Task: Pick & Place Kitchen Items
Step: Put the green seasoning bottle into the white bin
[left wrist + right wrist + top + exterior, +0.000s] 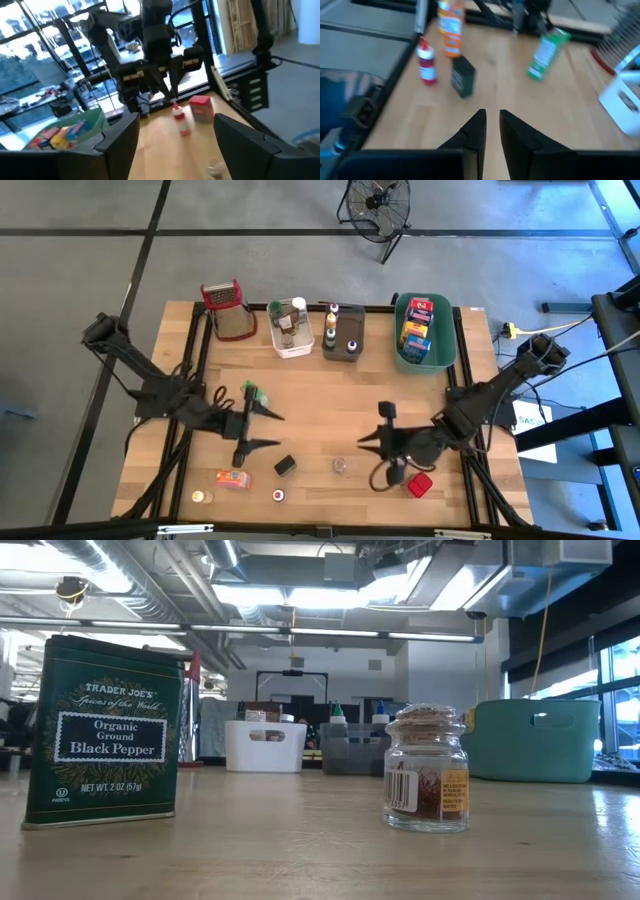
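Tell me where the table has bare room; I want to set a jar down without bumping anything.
The widest bare wood lies mid-table, between the row of tubs, white, grey and green, and the two arms. The near edge is crowded: orange box, black tin, glass jar, red box.

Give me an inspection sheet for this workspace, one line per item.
Surface: light wooden table, dark-framed.
Job's things: green black-pepper tin, glass jar with glass stopper, red box, orange packet, green box.
Clutter: red-topped metal grater; white tub, grey tub, green tub, all holding items.
End effectors: left end effector open, empty; right end effector nearly shut, empty.
Cables: yellow cable.
Surroundings: black floor fan.
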### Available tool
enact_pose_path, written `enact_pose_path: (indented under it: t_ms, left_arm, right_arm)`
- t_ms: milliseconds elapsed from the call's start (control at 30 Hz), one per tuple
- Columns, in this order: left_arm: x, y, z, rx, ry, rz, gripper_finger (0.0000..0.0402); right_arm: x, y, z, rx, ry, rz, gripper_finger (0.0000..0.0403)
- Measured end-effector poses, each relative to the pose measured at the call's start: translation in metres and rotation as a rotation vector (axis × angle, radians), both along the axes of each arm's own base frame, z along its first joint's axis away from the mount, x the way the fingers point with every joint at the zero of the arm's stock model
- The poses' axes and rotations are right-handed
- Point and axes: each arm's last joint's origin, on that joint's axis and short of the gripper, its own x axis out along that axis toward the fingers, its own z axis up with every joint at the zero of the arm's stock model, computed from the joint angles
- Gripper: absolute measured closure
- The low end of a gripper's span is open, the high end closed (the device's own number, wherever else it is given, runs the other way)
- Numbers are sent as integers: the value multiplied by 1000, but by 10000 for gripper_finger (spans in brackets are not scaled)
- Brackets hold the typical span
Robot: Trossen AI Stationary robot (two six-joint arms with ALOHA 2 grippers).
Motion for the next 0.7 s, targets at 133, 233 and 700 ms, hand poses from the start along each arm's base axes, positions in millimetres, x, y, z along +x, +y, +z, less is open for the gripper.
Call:
enact_pose_path:
  t_ms: [133,233,700]
  left_arm:
    - [-7,-18,8,-40,22,-20,150]
    - [-10,-31,9,-61,50,-46,151]
    - [14,-43,-16,-242,411,116,143]
  right_arm:
    - [-5,14,6,4,-63,72,345]
    - [-9,22,10,12,-99,110,345]
    - [-14,29,12,33,-123,137,345]
